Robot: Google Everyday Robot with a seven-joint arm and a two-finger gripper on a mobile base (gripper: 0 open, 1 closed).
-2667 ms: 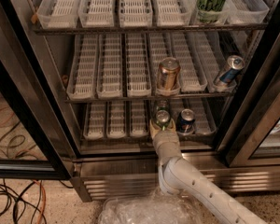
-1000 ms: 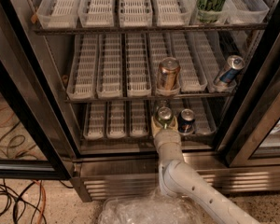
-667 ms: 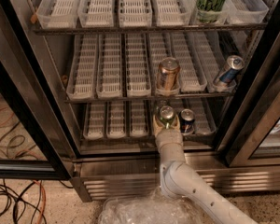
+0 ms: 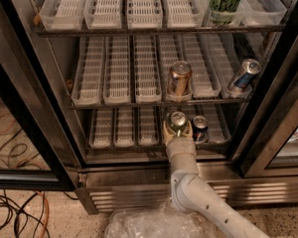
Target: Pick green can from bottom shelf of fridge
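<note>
The fridge (image 4: 139,182) stands open in front of me. On its bottom shelf (image 4: 124,129), right of the middle, stands a short green can (image 4: 178,120) with a silver top. My gripper (image 4: 178,129) reaches in from below, with its pale fingers (image 4: 167,131) on either side of that can, closed on it. A second short can (image 4: 199,128) with a silver top stands just to its right, close to the gripper. My white arm (image 4: 198,197) runs down to the lower right.
A copper can (image 4: 179,79) and a leaning blue can (image 4: 243,75) sit on the middle rack, a tall green-and-black can (image 4: 225,1) on the top rack. Black door frames (image 4: 25,113) flank the opening. Cables (image 4: 15,212) lie on the floor; crumpled plastic (image 4: 149,224) lies below.
My gripper has shifted slightly right and up, and the green can has moved with it. The second can has stayed in place.
</note>
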